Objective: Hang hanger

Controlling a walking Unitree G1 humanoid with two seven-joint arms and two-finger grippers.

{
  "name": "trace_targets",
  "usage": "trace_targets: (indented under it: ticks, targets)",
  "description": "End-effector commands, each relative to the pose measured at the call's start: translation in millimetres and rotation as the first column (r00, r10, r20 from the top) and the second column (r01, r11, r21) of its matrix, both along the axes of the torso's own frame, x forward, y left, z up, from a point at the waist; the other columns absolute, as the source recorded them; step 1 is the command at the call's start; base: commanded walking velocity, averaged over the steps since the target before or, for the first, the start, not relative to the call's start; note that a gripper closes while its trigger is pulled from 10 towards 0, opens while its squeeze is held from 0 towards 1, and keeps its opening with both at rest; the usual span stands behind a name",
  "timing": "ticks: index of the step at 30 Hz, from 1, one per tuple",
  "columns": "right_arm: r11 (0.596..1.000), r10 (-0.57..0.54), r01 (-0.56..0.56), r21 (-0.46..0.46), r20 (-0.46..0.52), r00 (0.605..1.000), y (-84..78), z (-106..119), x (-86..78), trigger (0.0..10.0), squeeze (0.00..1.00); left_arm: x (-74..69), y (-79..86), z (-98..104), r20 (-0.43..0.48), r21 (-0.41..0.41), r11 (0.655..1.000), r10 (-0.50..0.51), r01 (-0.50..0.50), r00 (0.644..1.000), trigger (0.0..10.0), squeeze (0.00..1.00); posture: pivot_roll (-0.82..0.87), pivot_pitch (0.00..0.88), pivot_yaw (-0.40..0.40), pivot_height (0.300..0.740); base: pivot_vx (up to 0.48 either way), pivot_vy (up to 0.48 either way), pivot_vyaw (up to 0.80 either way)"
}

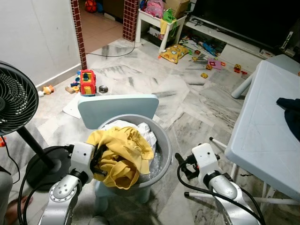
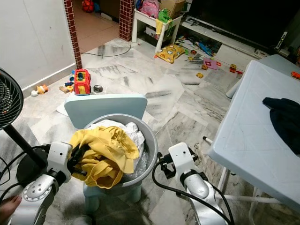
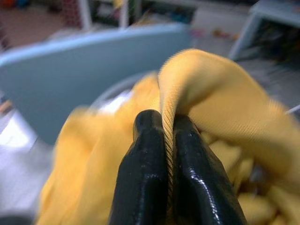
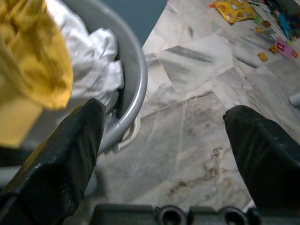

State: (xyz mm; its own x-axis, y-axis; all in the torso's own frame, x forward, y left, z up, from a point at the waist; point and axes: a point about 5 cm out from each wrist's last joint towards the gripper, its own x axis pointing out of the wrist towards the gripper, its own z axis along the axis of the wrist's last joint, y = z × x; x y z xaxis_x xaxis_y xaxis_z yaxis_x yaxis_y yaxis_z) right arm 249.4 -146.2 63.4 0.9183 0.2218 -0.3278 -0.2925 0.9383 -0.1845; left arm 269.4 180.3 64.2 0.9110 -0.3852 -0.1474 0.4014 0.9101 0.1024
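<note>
A yellow garment [image 1: 123,153] lies heaped on top of a white cloth [image 1: 142,129] in a grey basin [image 1: 164,140]. The basin stands on a small light-blue chair [image 1: 117,108]. My left gripper [image 1: 97,161] is at the basin's left rim. In the left wrist view it [image 3: 167,140] is shut on a fold of the yellow garment [image 3: 220,103]. My right gripper [image 1: 182,165] hangs low beside the basin's right side, apart from it. Its fingers [image 4: 61,154] stand wide open with only marble floor between them.
A black standing fan [image 1: 14,104] is close on the left. A white table [image 1: 262,136] with a dark garment [image 1: 291,116] on it stands on the right. Toys [image 1: 87,82] litter the floor beyond the chair. Part of a person [image 2: 6,207] shows at the bottom left.
</note>
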Motion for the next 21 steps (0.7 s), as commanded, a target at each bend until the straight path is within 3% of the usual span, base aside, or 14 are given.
trace_targets:
  ticks: [1, 6, 11, 12, 13, 14, 15, 16, 17, 18, 21]
  targets:
    - [0.997, -0.068, 0.066, 0.039, 0.071, 0.995, -11.2, 16, 3.9, 10.0, 0.0, 13.6, -23.5, 29, 0.097, -0.011, 0.992, -0.121, 0.122, 0.988, 0.0, 0.0, 0.14, 0.085, -0.186, 0.74, 0.0, 0.0, 0.0]
    - [0.976, -0.198, 0.178, 0.125, 0.168, 0.966, -22.4, 40, 13.4, 10.0, 0.0, 42.9, -51.0, 86, 0.267, -0.037, 0.984, -0.159, 0.175, 0.95, 0.0, 0.0, 0.13, 0.072, -0.174, 0.74, 0.0, 0.0, 0.0]
    - [0.952, -0.283, 0.247, 0.181, 0.215, 0.935, -29.2, 53, 17.9, 10.0, 0.0, 54.7, -74.6, 118, 0.362, -0.071, 0.967, -0.203, 0.244, 0.91, 0.0, 0.0, 0.12, 0.062, -0.16, 0.74, 0.0, 0.0, 0.0]
    - [0.947, -0.298, 0.257, 0.195, 0.223, 0.928, -30.1, 56, 17.9, 10.0, 0.0, 55.7, -78.6, 123, 0.367, -0.083, 0.964, -0.208, 0.254, 0.907, 0.5, 0.0, 0.12, 0.061, -0.159, 0.74, 0.0, 0.0, 0.0]
    - [0.941, -0.31, 0.264, 0.21, 0.229, 0.923, -31.2, 58, 17.4, 10.0, 0.0, 55.4, -80.9, 124, 0.364, -0.085, 0.961, -0.217, 0.264, 0.906, 1.8, 0.0, 0.12, 0.06, -0.156, 0.74, 0.0, 0.0, 0.0]
    - [0.937, -0.319, 0.269, 0.222, 0.232, 0.919, -31.9, 59, 16.9, 10.0, 0.0, 55.1, -82.4, 125, 0.361, -0.085, 0.959, -0.223, 0.27, 0.905, 1.8, 0.0, 0.12, 0.06, -0.156, 0.74, 0.0, 0.0, 0.0]
    - [0.924, -0.347, 0.287, 0.253, 0.239, 0.907, -34.6, 63, 15.1, 10.0, 0.0, 53.1, -85.7, 125, 0.351, -0.085, 0.954, -0.243, 0.289, 0.904, 3.9, 0.0, 0.12, 0.059, -0.152, 0.74, 0.0, 0.0, 0.0]
    - [0.915, -0.364, 0.297, 0.274, 0.242, 0.899, -36.4, 65, 13.9, 10.0, 0.0, 51.5, -87.2, 125, 0.343, -0.085, 0.951, -0.253, 0.299, 0.904, 3.9, 0.0, 0.12, 0.059, -0.152, 0.74, 0.0, 0.0, 0.0]
    - [0.907, -0.379, 0.306, 0.289, 0.247, 0.892, -38.0, 67, 12.2, 10.0, 0.0, 49.3, -87.9, 122, 0.336, -0.086, 0.949, -0.26, 0.305, 0.905, 8.7, 0.0, 0.12, 0.059, -0.15, 0.74, 0.0, 0.0, 0.0]
    - [0.893, -0.404, 0.321, 0.315, 0.248, 0.881, -40.1, 69, 9.4, 10.0, 0.0, 46.4, -88.3, 119, 0.321, -0.085, 0.948, -0.267, 0.308, 0.909, 10.0, 0.0, 0.12, 0.057, -0.15, 0.74, 0.0, 0.0, 0.0]
    - [0.875, -0.441, 0.348, 0.337, 0.257, 0.86, -44.6, 74, 1.4, 10.0, 0.0, 40.0, -86.7, 106, 0.27, -0.126, 0.95, -0.245, 0.286, 0.931, 10.0, 0.0, 0.11, 0.053, -0.148, 0.74, 0.0, 0.0, 0.0]
